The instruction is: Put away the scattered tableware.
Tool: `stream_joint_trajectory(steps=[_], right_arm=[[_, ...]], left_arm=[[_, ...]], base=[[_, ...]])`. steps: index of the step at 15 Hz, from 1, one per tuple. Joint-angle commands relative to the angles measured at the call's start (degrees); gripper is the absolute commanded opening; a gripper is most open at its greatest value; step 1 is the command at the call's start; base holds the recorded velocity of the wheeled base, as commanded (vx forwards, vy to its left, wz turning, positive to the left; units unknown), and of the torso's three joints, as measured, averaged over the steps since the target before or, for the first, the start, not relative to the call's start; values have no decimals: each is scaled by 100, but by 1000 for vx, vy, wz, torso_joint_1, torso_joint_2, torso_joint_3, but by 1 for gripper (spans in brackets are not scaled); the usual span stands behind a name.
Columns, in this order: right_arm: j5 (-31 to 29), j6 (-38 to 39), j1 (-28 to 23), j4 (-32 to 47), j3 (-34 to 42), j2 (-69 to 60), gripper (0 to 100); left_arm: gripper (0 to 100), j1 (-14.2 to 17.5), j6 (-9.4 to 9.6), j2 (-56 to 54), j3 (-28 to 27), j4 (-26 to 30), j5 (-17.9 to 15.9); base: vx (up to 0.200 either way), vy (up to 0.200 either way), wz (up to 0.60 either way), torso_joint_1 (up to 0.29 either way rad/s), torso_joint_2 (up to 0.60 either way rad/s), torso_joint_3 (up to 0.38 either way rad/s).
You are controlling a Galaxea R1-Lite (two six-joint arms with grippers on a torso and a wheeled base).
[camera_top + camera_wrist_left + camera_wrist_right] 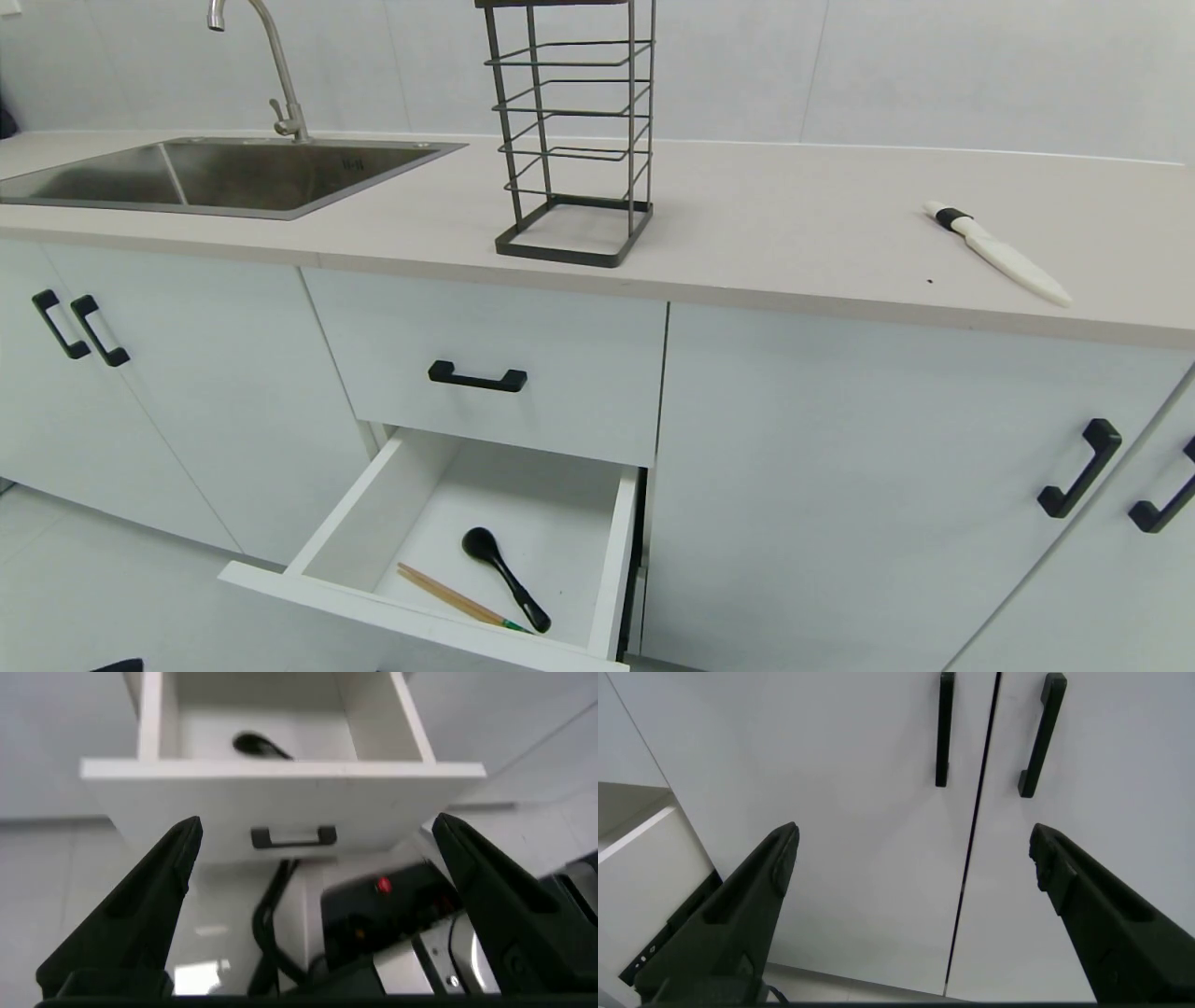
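Observation:
A white knife with a black band (997,253) lies on the countertop at the right. Below the counter a white drawer (373,605) stands pulled out. A black spoon (504,577) and a pair of wooden chopsticks (453,597) lie inside it. My left gripper (318,826) is open and empty, low in front of the drawer's front panel (280,770), near its black handle (293,837). The spoon (257,745) shows beyond the panel. My right gripper (915,835) is open and empty, facing two white cabinet doors.
A dark wire rack (560,250) stands mid-counter. A steel sink (280,177) with a faucet (275,65) is at the left. A shut drawer with a black handle (477,377) sits above the pulled-out one. Black door handles (944,728) face the right gripper.

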Motion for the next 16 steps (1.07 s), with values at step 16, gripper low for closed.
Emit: stream_joint_trajectory(steps=[16], right_arm=[[3, -1, 1, 0, 1, 11, 100]], left_arm=[[100, -996, 38, 5440, 1335, -4334, 994]], base=[[0, 0, 0, 0, 0, 0]])
